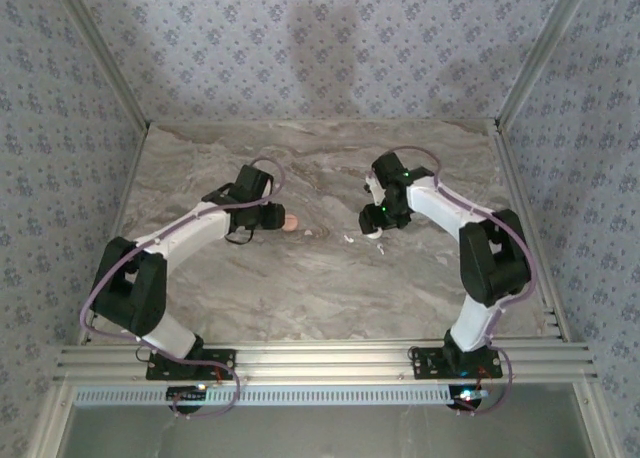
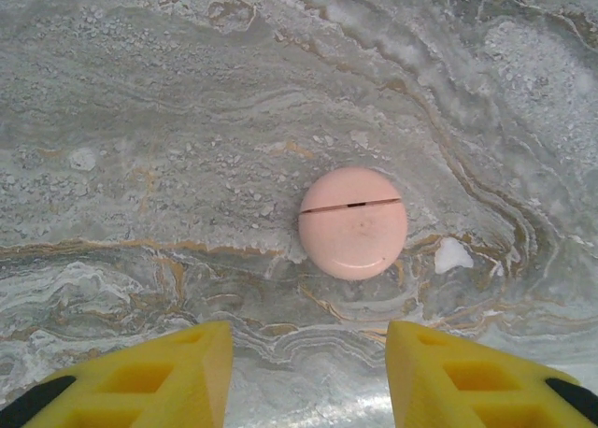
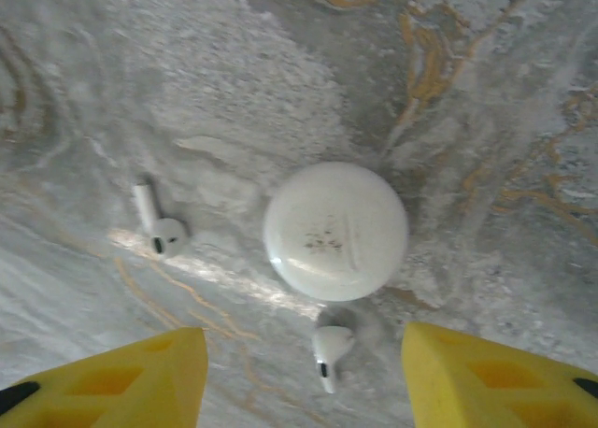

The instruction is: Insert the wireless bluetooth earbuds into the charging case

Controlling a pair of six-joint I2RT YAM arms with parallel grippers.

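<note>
Left gripper [image 2: 308,358], fingers parted and empty, faces the closed pink charging case [image 2: 353,222] just ahead on the table [image 2: 140,120]. Right gripper [image 3: 304,346], likewise released, is nearer the 2 earbuds [image 3: 159,224]. The closer earbud [image 3: 329,351] lies between its fingertips, stem pointing back toward the wrist.

Top view: even, diffuse light, moderately bright; a soft shadow falls on the back wall [image 1: 322,33]; the counter [image 1: 300,278] shows no hard glare. Left wrist view: sharp and evenly lit; the near fingers [image 2: 140,381] are slightly soft. Right wrist view: blurred throughout; a bright glare streak crosses the counter.
</note>
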